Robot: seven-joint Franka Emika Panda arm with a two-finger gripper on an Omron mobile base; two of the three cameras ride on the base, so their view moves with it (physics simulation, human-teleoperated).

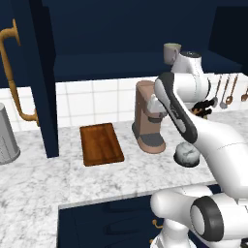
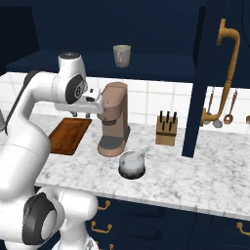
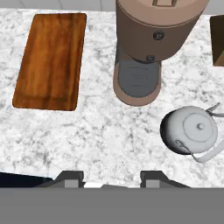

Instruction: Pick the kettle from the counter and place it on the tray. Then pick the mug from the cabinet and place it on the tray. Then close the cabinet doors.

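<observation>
- Claw (image 3: 109,178) up above the marbled worktop (image 3: 96,131), looking down at it; fingertips (image 3: 70,178) set apart with bare stone between them, gripping nothing.
- Kettle (image 3: 189,130) standing on the worktop, off to the right of the claw in the hand view, spout (image 3: 213,153) toward that picture's upper right. Untouched.
- Same kettle (image 2: 133,164) in the right base view just in front of the brown coffee machine (image 2: 114,118), near its base. In the left base view, kettle (image 1: 186,155) partly behind the arm's forearm.
- Tray (image 1: 101,144) flat on the worktop, left of the coffee machine (image 1: 148,117), apart from it, nothing on it. Well apart from the kettle, machine between the two.
- Mug (image 2: 121,55) upright on the cabinet shelf (image 2: 156,68), above the coffee machine, handle to its left in the right base view.
- Cabinet doors swung open: left door (image 1: 38,82) edge-on with brass handle (image 1: 12,77); right door (image 2: 201,78) likewise, handle (image 2: 225,73) outward.
- Knife block (image 2: 167,130) against the tiled wall, right of the machine.
- Ribbed grey canister (image 1: 6,135) at far left of the worktop.
- Utensils (image 1: 224,92) hanging on the wall at right.
</observation>
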